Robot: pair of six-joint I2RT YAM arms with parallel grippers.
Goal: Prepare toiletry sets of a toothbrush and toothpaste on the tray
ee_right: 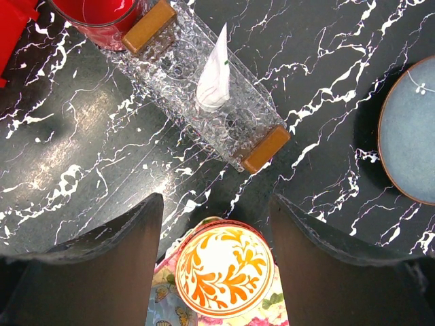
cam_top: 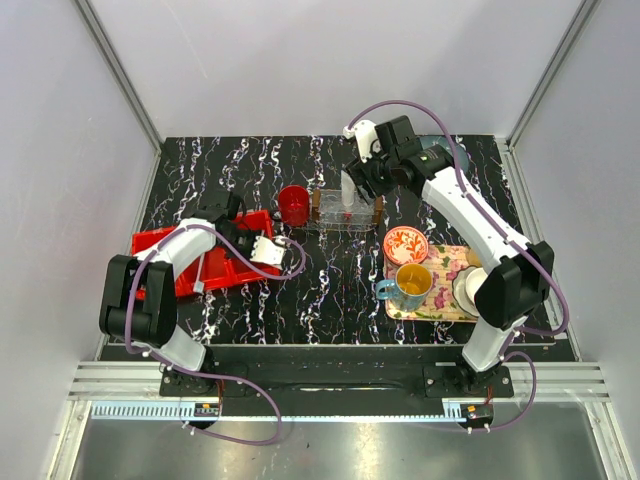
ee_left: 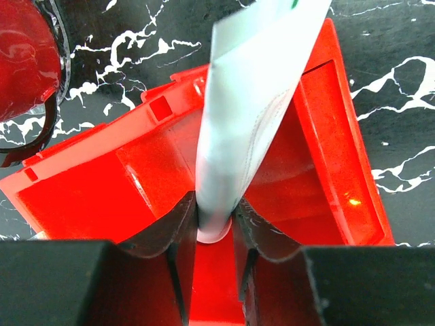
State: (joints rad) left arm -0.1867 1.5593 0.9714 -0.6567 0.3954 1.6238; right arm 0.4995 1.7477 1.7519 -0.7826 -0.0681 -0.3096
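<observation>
My left gripper (cam_top: 265, 250) is shut on a white toothpaste tube (ee_left: 253, 102) and holds it over the red bin (ee_left: 102, 183); its pads (ee_left: 180, 217) pinch the tube's round end. The clear tray (cam_top: 330, 213) with wooden ends lies mid-table. A second white tube (ee_right: 213, 78) stands on it in the right wrist view, on the clear ridged plastic (ee_right: 239, 129). My right gripper (cam_top: 358, 185) hovers above the tray's right end, open and empty (ee_right: 217, 204). The toothbrush is not in view.
A red cup (cam_top: 293, 205) stands at the tray's left end. The red bin (cam_top: 160, 245) sits at the left. A floral tray (cam_top: 448, 268) at the right holds an orange-patterned bowl (ee_right: 224, 272), a blue mug (cam_top: 408, 285) and a white cup. A blue plate (ee_right: 411, 136) lies far right.
</observation>
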